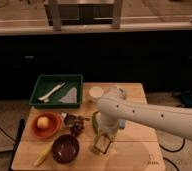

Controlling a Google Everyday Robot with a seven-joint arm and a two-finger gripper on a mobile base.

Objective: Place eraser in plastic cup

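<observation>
The plastic cup (96,92) is a small white round cup standing at the back middle of the wooden table (139,150), right of the green tray. My white arm reaches in from the right and bends down to my gripper (101,145), which points down at the table's front middle, well in front of the cup. A pale object sits at the gripper tips; I cannot tell whether it is the eraser or whether it is held.
A green tray (56,90) with a white utensil and a clear bag stands back left. An orange bowl (45,125) holding a yellow fruit is at the left. A dark maroon bowl (65,148) is front left, with a yellow item beside it. Small dark clutter (75,121) lies mid-table.
</observation>
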